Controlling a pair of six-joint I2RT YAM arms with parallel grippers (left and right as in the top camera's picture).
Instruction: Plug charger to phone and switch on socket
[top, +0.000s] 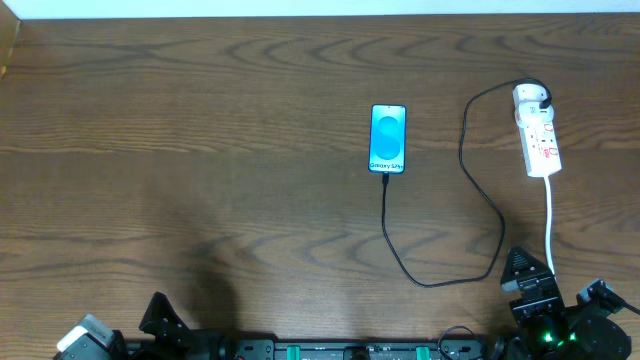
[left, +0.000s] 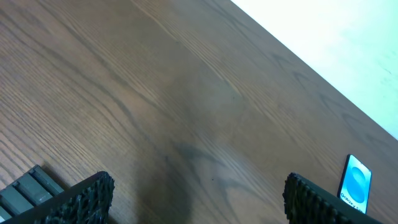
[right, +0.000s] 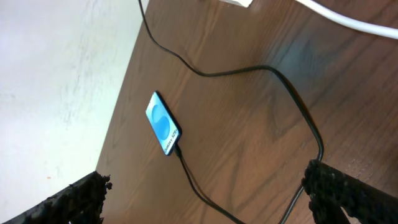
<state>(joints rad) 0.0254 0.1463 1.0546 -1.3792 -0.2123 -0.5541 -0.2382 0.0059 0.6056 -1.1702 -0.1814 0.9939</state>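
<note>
Well ahead of the right gripper (top: 527, 272) and a touch to its right: the socket (top: 541, 140), long axis running almost straight away from the fingertips, white cord (top: 549, 215) trailing back toward them. Spread wide, holding nothing, well above the table (top: 200, 150). Same with the left gripper (top: 160, 312): opened wide, empty, and far off to the side, so clearly the farther of the two from the strip. Ahead and to the left of the right gripper, the phone (top: 388, 138), screen lit blue, with the charger (top: 470, 190) apparently seated in its near end and looping round to the socket's far end. Seems to leave only the switch; too small to tell whether on or off. Calls for a straight forward reach by the right arm along the strip's length.
</note>
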